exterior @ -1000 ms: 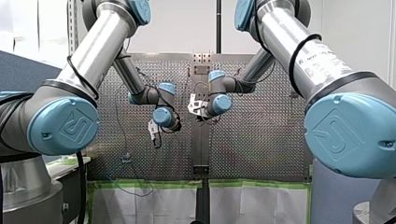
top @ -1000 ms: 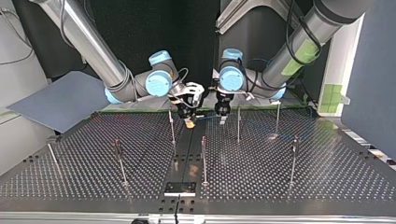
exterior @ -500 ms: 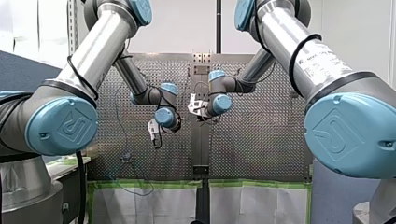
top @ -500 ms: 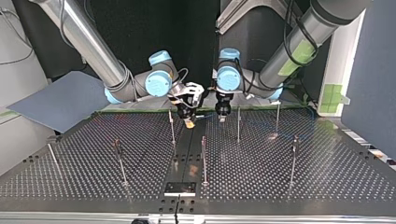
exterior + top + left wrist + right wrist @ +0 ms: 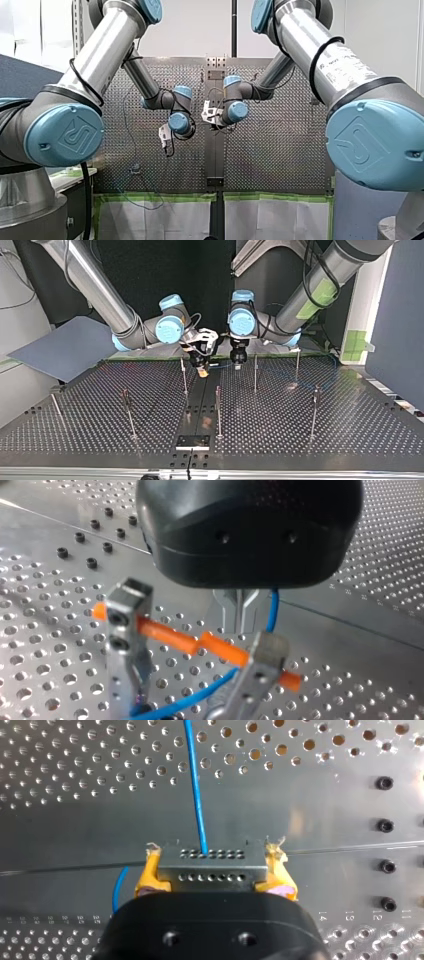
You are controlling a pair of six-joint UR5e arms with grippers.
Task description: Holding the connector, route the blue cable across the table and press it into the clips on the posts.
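Perforated steel counter (image 5: 300, 430) fills the lower half of the top view, with thin posts (image 5: 255, 374) standing across it. My right pincer (image 5: 202, 371) hangs at the upper middle of that frame, just left of centre. Its wrist view shows the yellow pads (image 5: 150, 872) clamped on the ends of the grey connector (image 5: 210, 865). The cable (image 5: 196, 785) leaves the connector's face and runs straight ahead over the counter.

My left pincer (image 5: 239, 622) hangs just right of centre in the top view, close beside the right one. Its metal fingers (image 5: 227, 615) are drawn narrow, with only a slit between them. The cable runs just beside them, and I cannot see it pinched there.

Over the last second my left arm (image 5: 320, 290) has slid toward the middle of the top view, closing on the right pincer. My right arm (image 5: 95, 290) has held its place. The stretch of cable between the two is now short. Past the left pincer the cable trails off to the upper right of the top view, low over the counter.

I judge that routing has hardly begun. No post seems to carry the cable, though the clips are too small to read. The left arm's approach looks like setting up near the connector end. The next move probably calls for carrying the connector out across the counter, with the cable kept taut enough to drop into a first clip.
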